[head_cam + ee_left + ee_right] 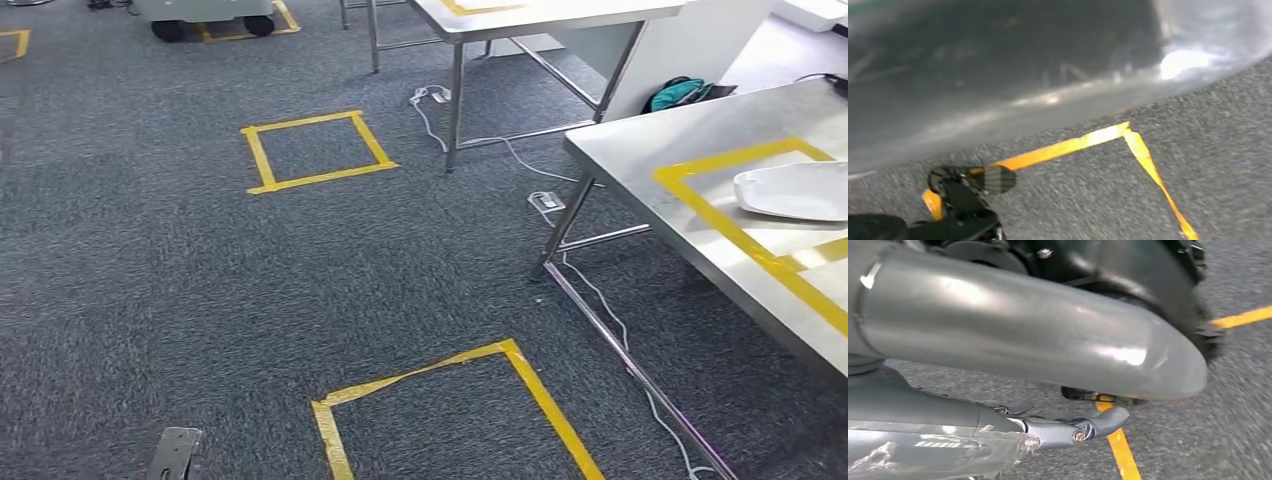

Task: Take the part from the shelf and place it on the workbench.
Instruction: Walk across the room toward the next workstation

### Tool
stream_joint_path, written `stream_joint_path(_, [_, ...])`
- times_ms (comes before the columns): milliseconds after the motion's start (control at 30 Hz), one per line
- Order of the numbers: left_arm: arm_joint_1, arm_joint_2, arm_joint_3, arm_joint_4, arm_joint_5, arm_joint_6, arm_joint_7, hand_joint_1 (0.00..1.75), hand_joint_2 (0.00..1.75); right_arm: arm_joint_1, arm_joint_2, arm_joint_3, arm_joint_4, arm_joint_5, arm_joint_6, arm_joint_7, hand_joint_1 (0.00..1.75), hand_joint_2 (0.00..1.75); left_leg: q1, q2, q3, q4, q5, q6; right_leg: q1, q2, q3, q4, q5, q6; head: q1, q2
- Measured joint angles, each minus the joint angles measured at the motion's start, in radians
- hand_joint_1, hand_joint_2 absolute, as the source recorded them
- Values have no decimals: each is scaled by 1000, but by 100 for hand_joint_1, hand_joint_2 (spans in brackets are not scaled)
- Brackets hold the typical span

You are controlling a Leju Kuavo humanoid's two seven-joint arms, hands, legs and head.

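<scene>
The head view looks down from high onto carpet (pixel 150 280), the bench (pixel 640 150) at its right. Both wrist views sit close behind their hands, facing the floor, and share the yellow tape (pixel 1063 147) with the head view.

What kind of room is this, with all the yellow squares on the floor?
Probably a workshop or robot test lab. Yellow tape squares mark spots on the grey carpet, shiny steel workbenches stand on thin metal legs, and a white moulded part lies on the near bench.
</scene>
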Motion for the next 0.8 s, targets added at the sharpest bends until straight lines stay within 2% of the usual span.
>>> stream_joint_path(33, [-3,0,-6,8,1,1,-2,0,0,4,0,1,-3,-2,-1,2,0,0,0,-14,0,0,1,0,0,2,-14,25,2,-1,0,0])
stream_joint_path(67, [-4,0,-12,15,1,2,-3,0,0,7,0,2,-7,-3,-1,3,0,0,0,-28,0,1,1,0,-1,4,-9,6,25,-2,0,0])
stream_joint_path(100, [-5,0,-17,21,1,3,-4,0,0,9,0,3,-11,-4,-1,3,0,0,1,-42,1,1,2,-2,-3,10,15,-53,65,-2,0,0])
stream_joint_path(167, [-9,0,-24,32,2,5,-8,0,0,12,0,5,-18,-6,-2,4,0,0,1,-70,-1,5,4,-10,-14,62,75,-197,130,-1,0,0])
stream_joint_path(200, [-13,0,-27,35,4,5,-11,0,0,14,0,6,-20,-6,-2,4,0,0,0,-82,-5,7,6,-15,-18,87,93,-242,143,0,-1,0])
stream_joint_path(233, [-16,0,-31,40,7,6,-16,0,0,15,0,7,-21,-7,-1,4,0,0,1,-94,-11,8,9,-22,-19,104,99,-260,144,0,-1,0])
stream_joint_path(267, [-20,1,-35,45,13,6,-19,0,0,16,-1,7,-22,-7,3,2,0,0,3,-106,-17,8,12,-30,-17,103,101,-263,142,-3,-2,0])
stream_joint_path(300, [-21,2,-39,52,20,7,-23,0,0,17,-2,6,-23,-4,11,0,0,0,6,-118,-22,4,18,-38,-15,92,101,-260,143,-10,-2,0])
stream_joint_path(333, [-22,2,-43,61,29,9,-26,0,0,15,-4,5,-24,0,23,-5,0,0,8,-115,-26,5,18,-44,-13,79,103,-262,147,-18,-1,0])
stream_joint_path(367, [-23,3,-46,69,38,11,-29,0,0,13,-7,1,-25,7,37,-11,0,0,7,-96,-34,17,9,-48,-13,65,105,-265,151,-25,-3,0])
stream_joint_path(400, [-27,3,-50,77,45,14,-32,0,0,11,-8,-5,-25,15,50,-16,0,0,5,-67,-50,50,-13,-51,-13,50,104,-268,155,-31,-6,0])
stream_joint_path(433, [-33,3,-55,85,53,17,-34,0,0,10,-9,-13,-25,27,61,-22,0,0,3,-32,-76,104,-47,-52,-11,32,103,-270,157,-35,-9,0])
stream_joint_path(467, [-40,2,-61,93,60,19,-35,0,0,8,-10,-24,-24,43,70,-28,0,0,2,-8,-108,174,-85,-53,-8,15,101,-271,158,-37,-11,0])
stream_joint_path(500, [-48,1,-65,100,68,20,-36,0,0,4,-10,-37,-22,60,77,-34,0,0,2,2,-138,241,-115,-55,-5,-4,100,-271,158,-38,-12,0])
stream_joint_path(533, [-53,1,-69,107,75,22,-36,0,0,-2,-10,-49,-20,75,82,-40,0,0,2,6,-155,284,-128,-55,-3,-21,98,-271,158,-39,-12,0])
stream_joint_path(567, [-56,0,-72,113,82,23,-37,0,0,-7,-10,-60,-19,83,85,-44,0,0,2,8,-153,291,-122,-55,-1,-35,97,-271,158,-39,-12,0])
stream_joint_path(600, [-57,0,-75,117,89,24,-37,0,0,-11,-10,-66,-17,85,85,-46,0,0,2,12,-131,259,-99,-53,0,-48,98,-270,157,-39,-12,0])
stream_joint_path(633, [-56,0,-79,119,96,24,-37,0,0,-13,-10,-70,-17,81,85,-47,0,0,0,23,-92,196,-67,-49,0,-59,100,-270,157,-39,-12,0])
stream_joint_path(700, [-56,1,-90,120,108,24,-37,0,0,-11,-10,-71,-17,68,83,-46,0,0,-7,64,-17,62,-21,-39,5,-80,101,-268,152,-33,-13,0])
stream_joint_path(733, [-56,0,-94,120,114,23,-37,0,0,-10,-10,-71,-17,63,80,-45,0,0,-11,78,3,23,-12,-35,7,-90,102,-267,150,-29,-13,0])
stream_joint_path(767, [-56,1,-97,120,119,23,-36,0,0,-10,-10,-71,-17,58,78,-45,0,0,-15,81,7,8,-12,-31,9,-100,103,-266,148,-25,-12,0])
stream_joint_path(800, [-54,2,-100,120,125,22,-35,0,0,-9,-10,-71,-18,55,75,-44,0,0,-15,71,5,6,-10,-26,9,-109,105,-267,147,-21,-13,0])
